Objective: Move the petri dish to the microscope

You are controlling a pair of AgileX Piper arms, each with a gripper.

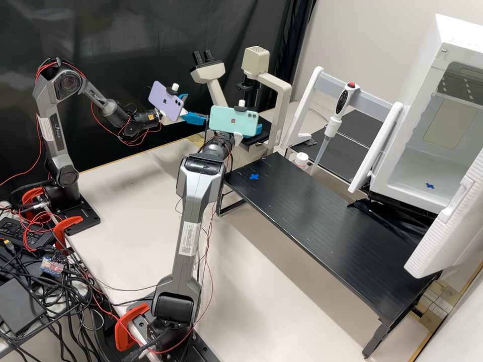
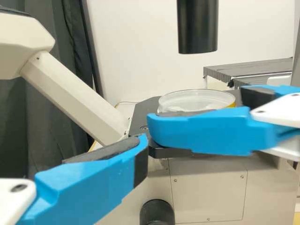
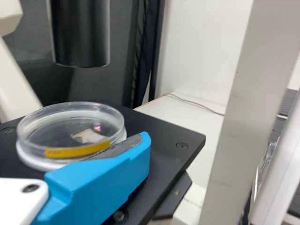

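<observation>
My left gripper stands open left of the microscope; one finger of my left gripper is low in the left wrist view. My right gripper is partly hidden by its phone at the microscope. The clear petri dish lies flat on the black stage under a dark tube, between the open fingers of my right gripper. The right wrist view shows the dish, with its yellow label, close beside one finger of my right gripper; contact is unclear.
A black raised platform with a blue cross stands right of the microscope. Behind it are a pipette on a white frame and a small white-capped bottle. An open white incubator stands at the right.
</observation>
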